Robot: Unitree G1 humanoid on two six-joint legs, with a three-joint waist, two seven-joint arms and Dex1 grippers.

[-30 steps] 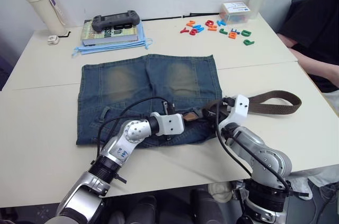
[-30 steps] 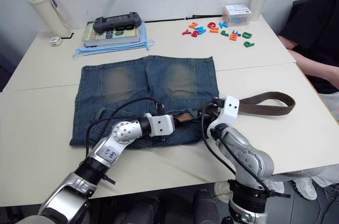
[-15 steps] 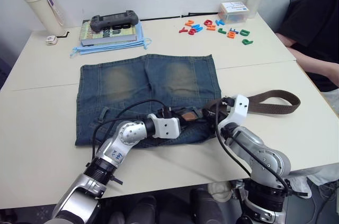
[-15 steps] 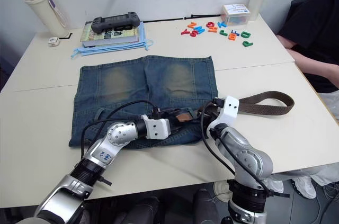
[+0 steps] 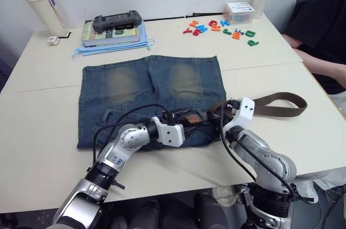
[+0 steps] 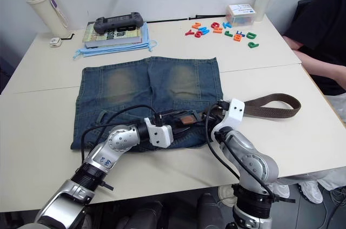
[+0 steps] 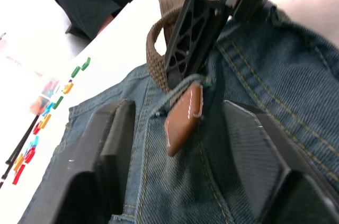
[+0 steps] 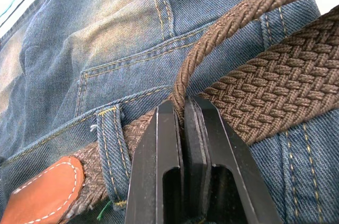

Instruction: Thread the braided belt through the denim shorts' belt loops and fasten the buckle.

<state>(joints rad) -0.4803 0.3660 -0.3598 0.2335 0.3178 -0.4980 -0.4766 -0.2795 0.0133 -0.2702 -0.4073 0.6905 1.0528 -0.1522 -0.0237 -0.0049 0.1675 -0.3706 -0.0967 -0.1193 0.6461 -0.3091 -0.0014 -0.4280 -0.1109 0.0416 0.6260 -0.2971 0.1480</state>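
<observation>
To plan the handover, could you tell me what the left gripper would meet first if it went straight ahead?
Most likely the belt's tan tip, poking through a belt loop between the open left gripper fingers; the right gripper lies just beyond.

My arms are silver-grey metal with rounded joints, white wrist housings and looping black cables. Each ends in two flat black fingers (image 7: 114,144) with cut-out ribs.

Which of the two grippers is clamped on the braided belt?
The right gripper: its fingers pinch the braided belt edge-on beside a belt loop. The left gripper is open, straddling the belt's tan tip.
</observation>
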